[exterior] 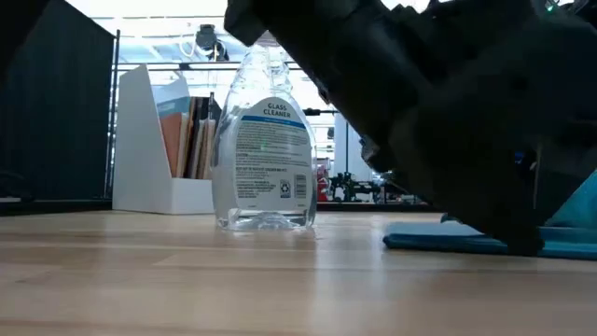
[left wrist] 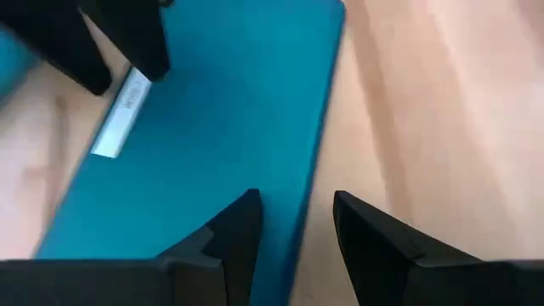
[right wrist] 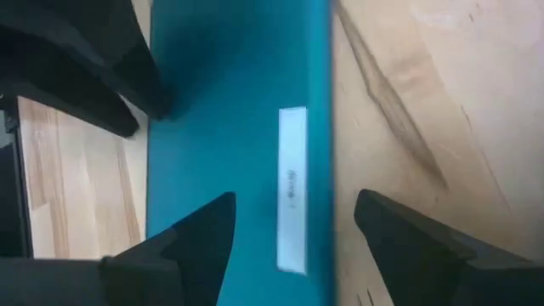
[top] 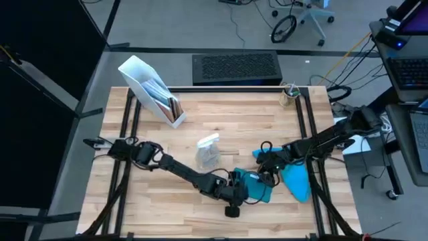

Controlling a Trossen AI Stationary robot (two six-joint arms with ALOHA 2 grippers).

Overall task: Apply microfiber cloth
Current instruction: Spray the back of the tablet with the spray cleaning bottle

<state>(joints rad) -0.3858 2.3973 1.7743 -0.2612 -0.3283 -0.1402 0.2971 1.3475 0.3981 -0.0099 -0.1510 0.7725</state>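
Both end effectors work low over the near right part of the bench (top: 200,107), meeting above the microfiber cloth (top: 261,191). Left end effector (left wrist: 293,234) hangs with its fingers parted by a narrow gap, straddling one long edge of the cloth, one finger over the blue fabric and one over bare wood; nothing is held between them. Right end effector (right wrist: 289,229) stands wide open over the same cloth, its fingers either side of a white sewn label (right wrist: 291,187), also gripping nothing. From overhead the cloth lies folded flat near the bench's near edge, with a separate lighter blue item lying to the right under the right arm. A spray bottle (top: 208,151) stands upright just to the left and farther back, apart from both arms.

This looks like the pick-up stage: the cloth is located but not yet grasped. Next, one end effector likely needs to drop onto an edge and close, pinching fabric without scraping the wood.
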